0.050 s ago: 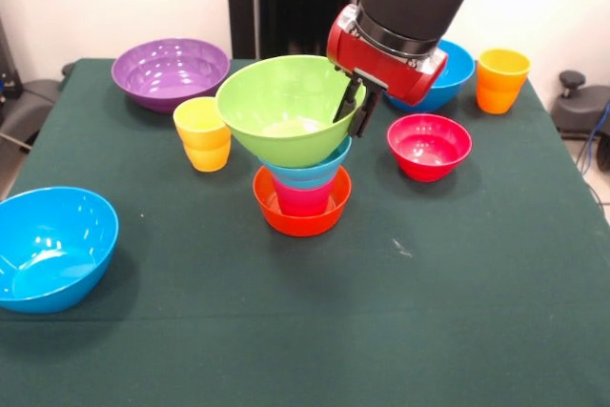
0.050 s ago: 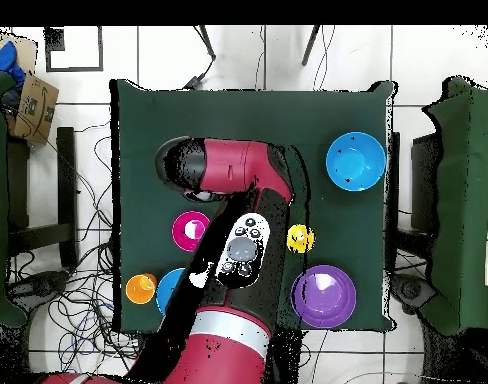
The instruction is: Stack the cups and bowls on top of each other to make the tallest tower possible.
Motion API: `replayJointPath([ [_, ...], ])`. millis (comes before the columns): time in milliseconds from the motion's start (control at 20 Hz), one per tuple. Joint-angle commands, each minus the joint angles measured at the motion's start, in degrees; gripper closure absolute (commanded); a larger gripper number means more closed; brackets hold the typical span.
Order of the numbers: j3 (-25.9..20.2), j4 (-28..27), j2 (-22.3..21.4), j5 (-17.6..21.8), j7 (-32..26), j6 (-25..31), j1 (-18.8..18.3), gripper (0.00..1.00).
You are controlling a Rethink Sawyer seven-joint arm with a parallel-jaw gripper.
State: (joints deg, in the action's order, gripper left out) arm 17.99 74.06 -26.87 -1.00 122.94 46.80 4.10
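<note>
Front view shows a dark green cloth-covered counter [image 1: 400, 331] against a pale wall, with a black upright post behind it and dark equipment at both side edges. Overhead, the same counter sits on a white tiled floor [image 2: 428, 70] strewn with cables, with a cardboard box [image 2: 33, 105] at the upper left.

Near the counter's middle stands the many-coloured tower of glossy plastic pieces [image 1: 301, 183]: a medium orange bowl [image 1: 301, 216] as base, a red-pink stepped cup [image 1: 302, 199] inside it, a small light blue bowl [image 1: 310, 171] on that, and a large lime green bowl [image 1: 286, 107] on top, tilted toward the left. The red and black arm's claw [image 1: 355, 107] is clamped on the green bowl's right rim, one dark finger inside and one outside.

Left of the tower, just beside it, is a yellow stepped cup [image 1: 203, 132]. A large purple bowl [image 1: 171, 71] sits far left, a large blue bowl [image 1: 52, 247] near left. A small red bowl [image 1: 429, 145] stands right of the tower, an orange stepped cup [image 1: 501, 80] far right.

A second blue bowl [image 1: 456, 69] is mostly hidden behind the arm. Overhead, the arm [image 2: 228, 190] covers the tower entirely, and the claw cannot be made out there.
</note>
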Motion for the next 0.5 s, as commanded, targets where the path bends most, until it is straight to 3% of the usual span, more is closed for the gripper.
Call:
replayJointPath([
  [50, -3.67, 1.54, -0.47, -0.45, 6.4, 0.93, 0.57, 1.0],
  [500, -4.19, 3.13, -1.15, -0.92, 6.27, 0.33, 0.27, 1.0],
])
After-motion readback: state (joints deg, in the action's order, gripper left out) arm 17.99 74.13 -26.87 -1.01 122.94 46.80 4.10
